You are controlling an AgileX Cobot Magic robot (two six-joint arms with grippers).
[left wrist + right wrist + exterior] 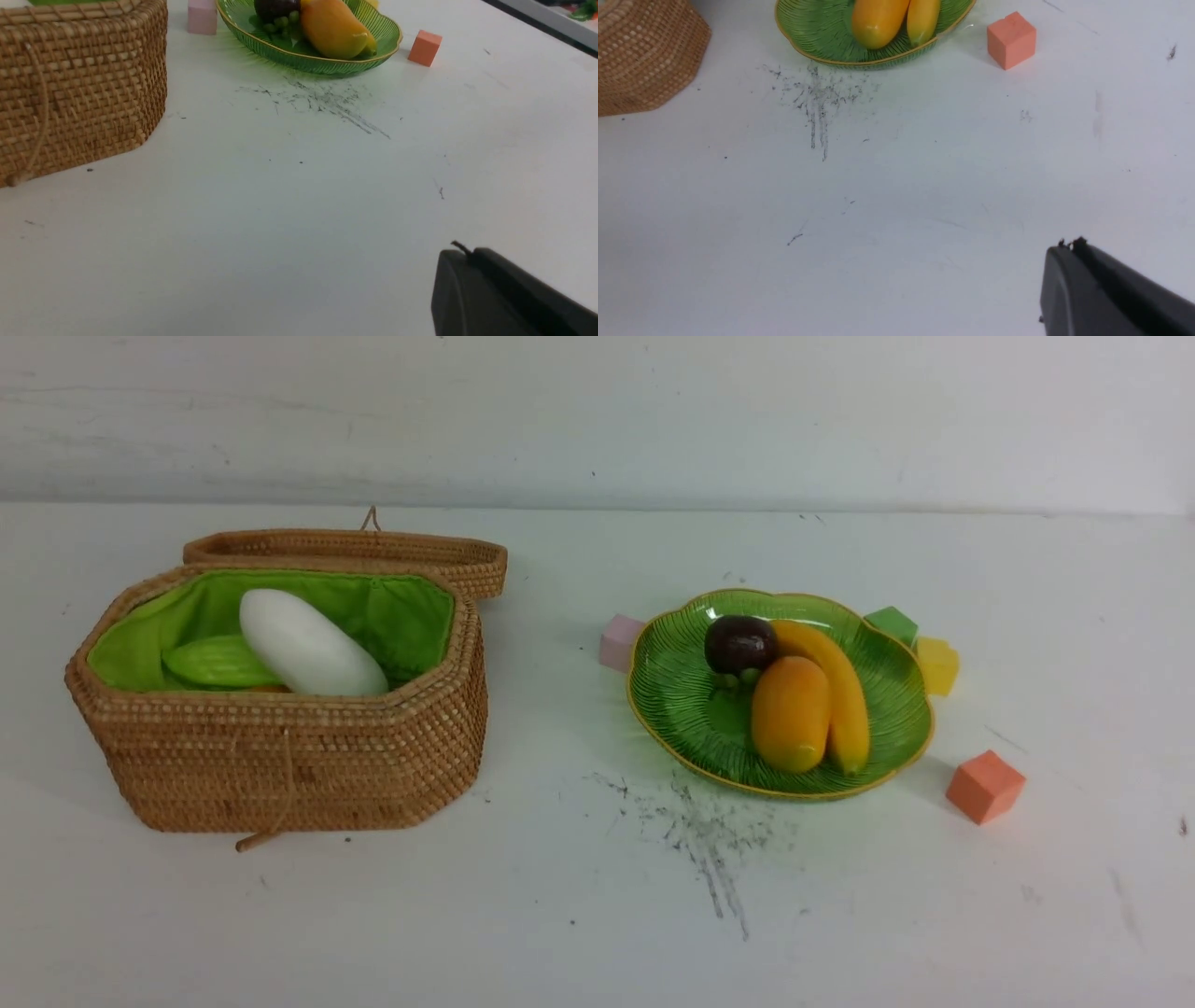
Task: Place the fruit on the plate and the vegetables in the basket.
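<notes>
The green leaf-shaped plate point(681, 709) holds the fruit: a yellow banana point(840, 695), an orange-yellow mango point(790, 714) and a dark-purple mangosteen point(739, 644). The open wicker basket point(280, 756) at the left holds the white radish point(308, 644) and the light-green gourd point(217, 663); a sliver of brown-orange potato point(266, 689) peeks out beneath them. Neither arm shows in the front view. My left gripper point(469, 254) is shut and empty over bare table, well short of the basket point(79, 88) and plate point(280, 46). My right gripper point(1069, 246) is likewise shut and empty, well back from the plate point(808, 28).
Small cubes stand round the plate: pink point(620, 642), green point(891, 623), yellow point(936, 665) and salmon-orange point(985, 786). The basket's lid point(373, 553) lies open behind it. Dark scuff marks point(700, 831) streak the white table in front of the plate. A wall closes off the back.
</notes>
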